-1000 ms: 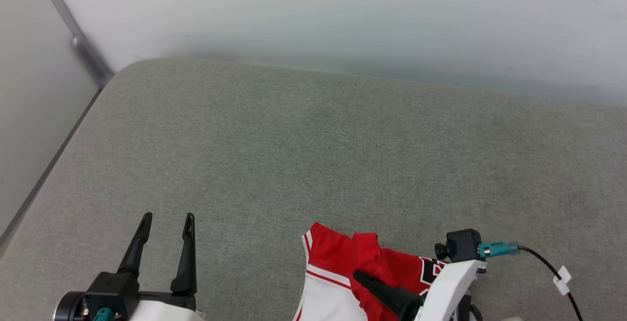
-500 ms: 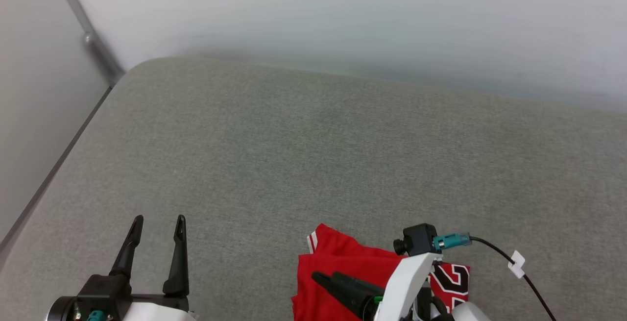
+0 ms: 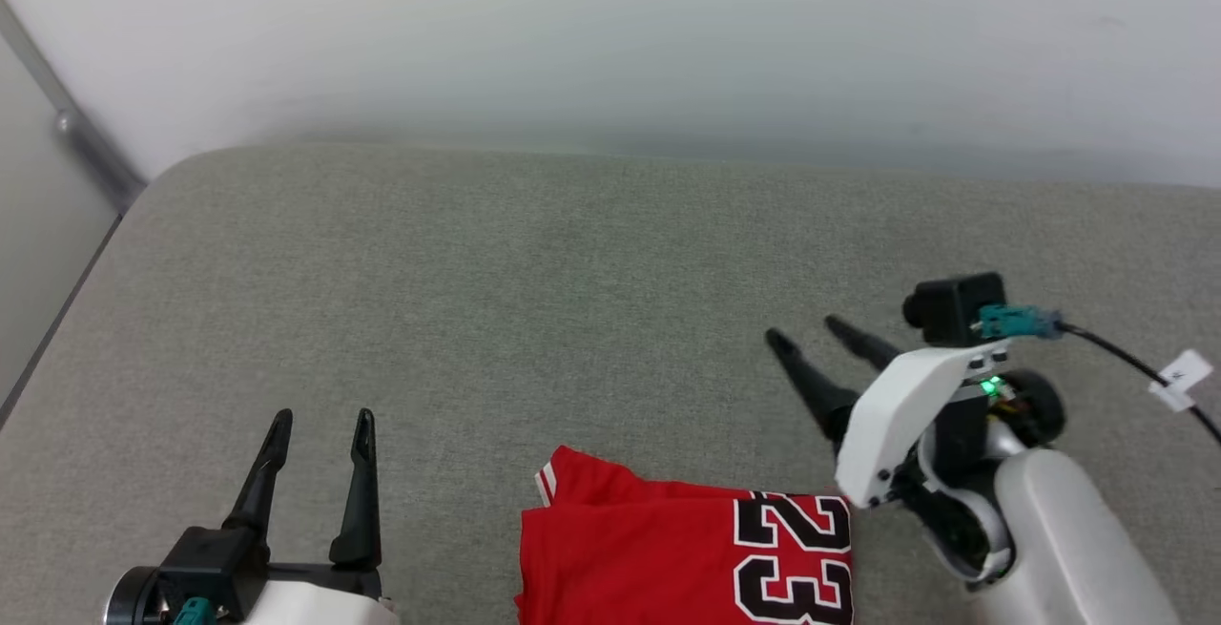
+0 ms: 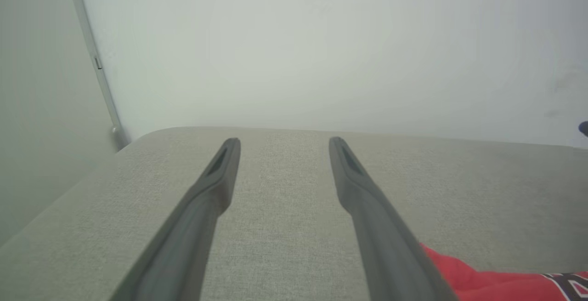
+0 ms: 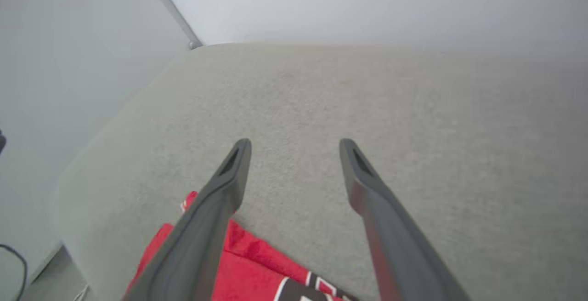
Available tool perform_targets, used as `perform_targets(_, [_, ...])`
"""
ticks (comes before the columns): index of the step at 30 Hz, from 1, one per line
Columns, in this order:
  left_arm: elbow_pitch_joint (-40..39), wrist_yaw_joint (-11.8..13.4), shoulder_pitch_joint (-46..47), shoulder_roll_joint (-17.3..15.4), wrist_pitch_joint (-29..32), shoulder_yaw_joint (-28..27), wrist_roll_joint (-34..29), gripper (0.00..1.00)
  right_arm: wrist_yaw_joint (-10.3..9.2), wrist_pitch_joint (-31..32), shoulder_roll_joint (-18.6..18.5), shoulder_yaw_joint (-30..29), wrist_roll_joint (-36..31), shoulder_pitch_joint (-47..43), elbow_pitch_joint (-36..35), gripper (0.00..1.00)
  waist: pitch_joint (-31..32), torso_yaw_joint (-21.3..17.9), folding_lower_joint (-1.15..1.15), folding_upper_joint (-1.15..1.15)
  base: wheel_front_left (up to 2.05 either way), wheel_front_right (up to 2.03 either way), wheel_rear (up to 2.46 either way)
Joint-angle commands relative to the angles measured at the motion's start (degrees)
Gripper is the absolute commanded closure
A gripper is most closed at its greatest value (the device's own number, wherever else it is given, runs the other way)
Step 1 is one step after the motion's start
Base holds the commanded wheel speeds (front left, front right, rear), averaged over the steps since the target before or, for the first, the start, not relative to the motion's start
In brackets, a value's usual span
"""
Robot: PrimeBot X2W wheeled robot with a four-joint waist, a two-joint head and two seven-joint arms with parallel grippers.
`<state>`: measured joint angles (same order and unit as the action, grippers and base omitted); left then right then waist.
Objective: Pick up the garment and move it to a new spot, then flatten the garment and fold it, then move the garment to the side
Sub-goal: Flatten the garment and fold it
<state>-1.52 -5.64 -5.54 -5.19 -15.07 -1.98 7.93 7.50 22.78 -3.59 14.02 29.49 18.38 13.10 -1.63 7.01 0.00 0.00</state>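
Right end effector [image 3: 801, 328] gapes near seemingly folded garment [image 3: 630, 558].

garment [image 3: 630, 558] | lower part cut off by head view's bottom edge

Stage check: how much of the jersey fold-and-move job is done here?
Done, apparently: the jersey lies on the grey cushion as a compact flat rectangle, 23 face up, so folding looks finished. In hand: nothing; the right gripper is open, off the cloth, and the left gripper open, apart from it. Left: perhaps the move aside; whether this spot is final cannot be told.
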Motion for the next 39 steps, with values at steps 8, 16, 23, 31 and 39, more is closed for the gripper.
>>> perform_targets(8, [-0.8,-0.4,2.9,1.2,-0.1,1.5,1.0,0.0,-0.02,-12.2,-9.0,-9.2,-21.0,-3.2,-11.8,0.0,-1.7,-3.4,0.0,0.0,0.0,0.0,0.0])
perform_targets(16, [-2.2,-0.8,3.5,1.6,-0.1,2.5,1.5,0.0,-0.02,-21.1,-7.7,-16.7,-23.6,-10.6,-19.0,0.0,-3.0,-4.6,0.0,0.0,0.0,0.0,0.0])
perform_targets(23, [-3.6,-1.0,2.1,1.9,-0.1,2.6,1.7,0.0,-0.03,-25.1,-2.2,-19.8,-23.7,-18.5,-23.9,0.0,-3.1,-4.9,0.0,0.0,0.0,0.0,0.0])
perform_targets(31, [-4.2,-1.2,-0.4,2.1,-0.1,2.8,1.1,0.0,-0.03,-26.4,0.1,-18.1,-23.9,-23.1,-25.0,0.0,-2.3,-4.8,0.0,0.0,0.0,0.0,0.0])
perform_targets(39, [-4.1,-1.3,-1.4,1.9,-0.1,3.6,-0.4,0.0,-0.02,-26.1,0.8,-17.5,-23.3,-24.3,-24.3,0.0,-1.6,-4.6,0.0,0.0,0.0,0.0,0.0])
